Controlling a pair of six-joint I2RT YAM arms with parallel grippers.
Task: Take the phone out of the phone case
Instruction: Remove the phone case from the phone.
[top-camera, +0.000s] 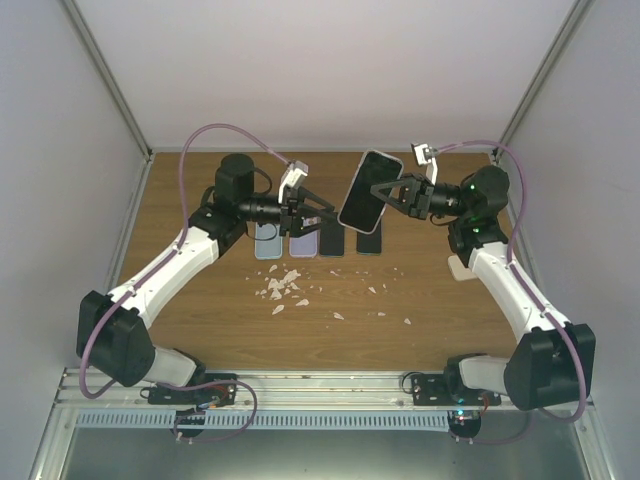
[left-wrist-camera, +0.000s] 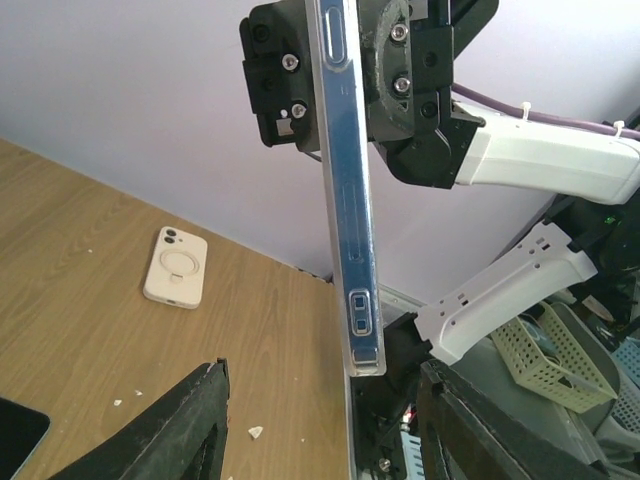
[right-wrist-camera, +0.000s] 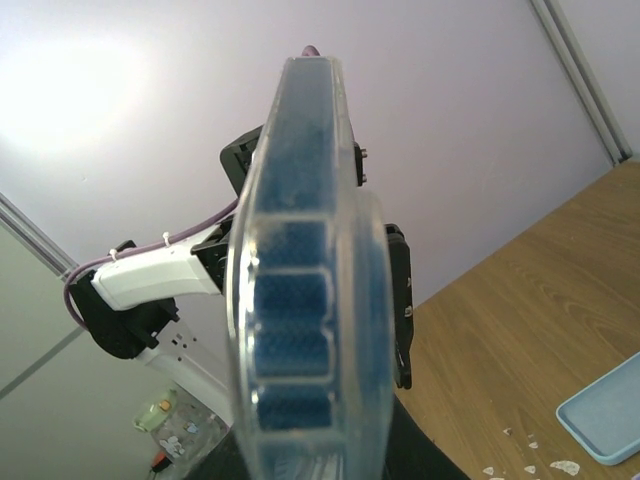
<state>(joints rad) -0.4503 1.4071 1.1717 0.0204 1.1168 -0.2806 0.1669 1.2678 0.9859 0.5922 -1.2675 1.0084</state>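
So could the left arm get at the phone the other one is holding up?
Probably yes: the left tool is open, facing the phone edge-on, with nothing between them; the right tool holds its far side.

White-and-black arms (top-camera: 165, 268), purple cables (top-camera: 182, 185)

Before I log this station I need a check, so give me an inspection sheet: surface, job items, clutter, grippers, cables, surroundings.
Surface: wooden table.
Job's things: cased phone, held in the air.
Clutter: row of four phones or cases; cream case by the right arm; scattered white crumbs.
Grippers: right gripper shut on the cased phone; left gripper open at its lower edge.
Cables: purple cables loop along both arms.
Surroundings: white walls; mesh basket.
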